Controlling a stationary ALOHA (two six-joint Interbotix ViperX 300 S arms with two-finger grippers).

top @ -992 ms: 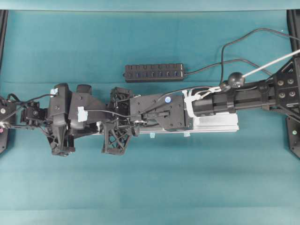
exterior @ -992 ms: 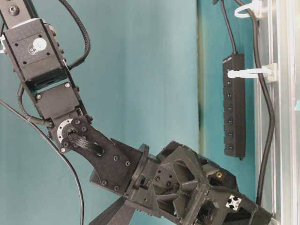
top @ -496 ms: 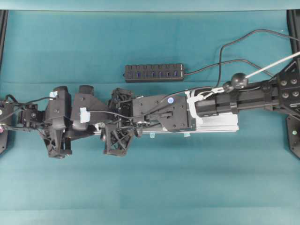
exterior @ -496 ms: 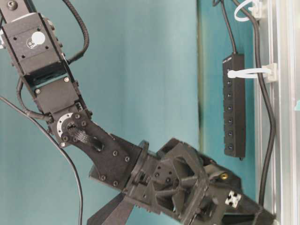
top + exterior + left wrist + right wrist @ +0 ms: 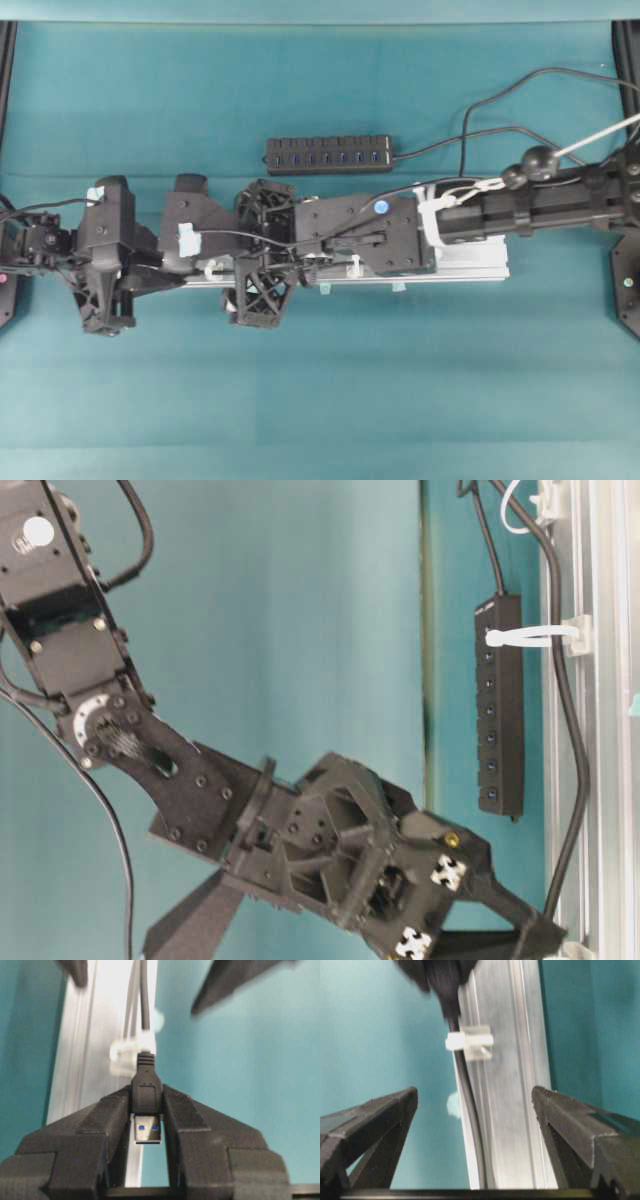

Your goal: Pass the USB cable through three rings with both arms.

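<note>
**Plug drawn clear of the end ring**

Since the earlier frame our left gripper (image 5: 147, 1125) has pulled back along the aluminium rail (image 5: 470, 262), away from the right gripper (image 5: 475, 1110). It is pinching the USB cable (image 5: 146, 1087) by its plug, just beyond a ring (image 5: 131, 1050) on the rail. Our right gripper's fingers are spread either side of the rail, holding nothing; the cord runs through the same ring (image 5: 469, 1041) ahead of it.
</note>
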